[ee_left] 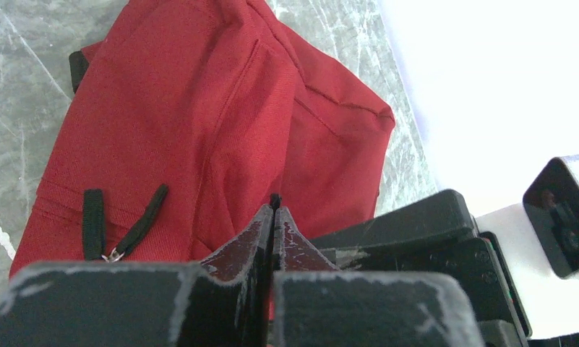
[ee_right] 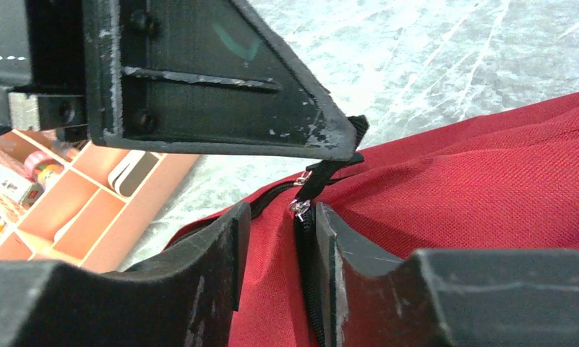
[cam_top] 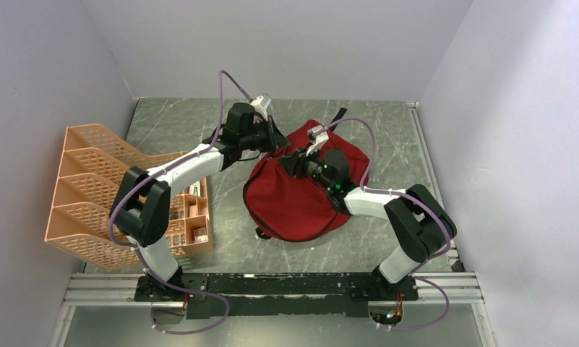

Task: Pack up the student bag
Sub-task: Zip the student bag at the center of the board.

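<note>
The soft red fabric student bag [cam_top: 293, 206] lies flat in the middle of the grey marbled table [cam_top: 395, 137], and both arms meet at its edge at about 11 o'clock from the bag's centre. The left gripper [ee_left: 274, 213] comes in from 9 o'clock. Its jaws are pressed together on the black fabric zipper pull [ee_right: 328, 172], and the pull looks stretched between the fingertips and the small metal zipper slider [ee_right: 298, 208]. I judge that it is held this way so that the slider can be drawn along the track and the bag opened for packing. The right gripper [ee_right: 280, 217] reaches in from 4 o'clock over the bag. Its jaws stand apart, one on each side of the slider and of the black zipper track, and they clamp nothing. It seems to stay there to steady the fabric near the zipper, or to be ready for a new hold. The tall orange plastic mesh organiser [cam_top: 84, 181] and the low orange compartment tray [ee_right: 98, 206] wait at 9 o'clock from the bag, well apart from it. The top view gives the whole layout, but there the grippers hide the zipper. The right wrist view alone shows the pull, the slider and the gap between the right fingers. The left wrist view shows the closed left fingers from behind, and also two more black zipper pulls [ee_left: 92, 223] lying loose on the red cloth at 9 o'clock from the fingertips.
</note>
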Tool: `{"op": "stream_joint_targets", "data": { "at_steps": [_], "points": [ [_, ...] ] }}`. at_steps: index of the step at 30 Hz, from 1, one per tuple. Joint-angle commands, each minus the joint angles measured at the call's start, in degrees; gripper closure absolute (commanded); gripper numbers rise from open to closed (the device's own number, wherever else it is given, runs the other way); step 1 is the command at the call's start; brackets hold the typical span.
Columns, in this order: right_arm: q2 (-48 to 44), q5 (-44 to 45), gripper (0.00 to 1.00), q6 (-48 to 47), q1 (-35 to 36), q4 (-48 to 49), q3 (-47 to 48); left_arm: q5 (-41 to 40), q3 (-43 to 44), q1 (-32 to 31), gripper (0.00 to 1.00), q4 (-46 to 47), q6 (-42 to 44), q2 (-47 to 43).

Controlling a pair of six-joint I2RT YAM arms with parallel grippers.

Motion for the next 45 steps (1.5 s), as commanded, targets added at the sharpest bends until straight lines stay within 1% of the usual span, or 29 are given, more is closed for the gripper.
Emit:
{"op": "stream_joint_targets", "data": {
  "at_steps": [1, 8, 15, 21, 25, 28, 30, 34, 35, 37, 38, 40, 42, 45],
  "points": [
    [-1.8, 2.3, 0.57, 1.6, 0.2, -0.6, 2.4, -0.2, -1.0, 0.0, 0.95, 4.4, 1.5, -4.1],
    [-1.0, 5.1, 0.56, 5.2, -0.7, -4.1, 5.5, 0.0, -0.8, -0.1, 0.95, 4.1, 1.6, -4.4],
    [-0.5, 6.1, 0.58, 7.0, -1.8, -7.0, 7.5, 0.3, -1.2, 0.0, 0.95, 4.5, 1.1, -4.3],
    [0.3, 5.6, 0.68, 7.8, -2.2, -7.8, 8.3, 0.4, -1.1, -0.1, 0.95, 4.4, 1.0, -4.4],
    [0.2, 5.7, 0.77, 8.1, -2.4, -8.4, 8.5, 0.4, -1.3, 0.0, 0.95, 4.4, 0.9, -4.3],
    [0.0, 5.8, 0.89, 8.2, -2.5, -8.3, 8.5, 0.5, -1.5, 0.0, 0.95, 4.4, 1.0, -4.4],
    [0.0, 5.7, 0.99, 8.1, -2.5, -7.9, 8.3, 0.4, -1.8, 0.0, 0.95, 4.5, 0.8, -4.8],
    [-0.4, 5.0, 1.0, 7.7, -2.6, -6.5, 7.5, 0.1, -1.8, 0.0, 0.94, 3.7, 1.4, -5.1],
    [-0.6, 4.8, 1.0, 7.5, -2.5, -6.3, 7.3, -0.1, -1.5, 0.1, 0.9, 2.9, 1.5, -5.2],
    [-1.1, 4.3, 1.0, 7.2, -2.5, -6.0, 6.8, -0.4, -1.4, 0.6, 0.78, 1.6, 1.4, -5.5],
    [-1.4, 4.1, 1.0, 6.9, -2.6, -6.0, 6.5, -0.4, -1.7, 1.0, 0.67, 1.6, 1.0, -5.9],
    [-2.1, 4.0, 1.0, 6.4, -2.5, -6.5, 6.0, -0.4, -3.0, 2.0, 0.51, 1.9, -0.4, -6.9],
    [-3.0, 4.3, 1.0, 6.1, -2.5, -6.7, 5.2, -1.0, -4.2, 2.7, 0.43, 1.6, -1.7, -8.0],
    [-3.7, 3.7, 1.0, 5.3, -2.6, -5.7, 3.7, -4.2, -4.7, 3.3, 0.41, -2.7, -4.3, -9.0]
  ]
}}
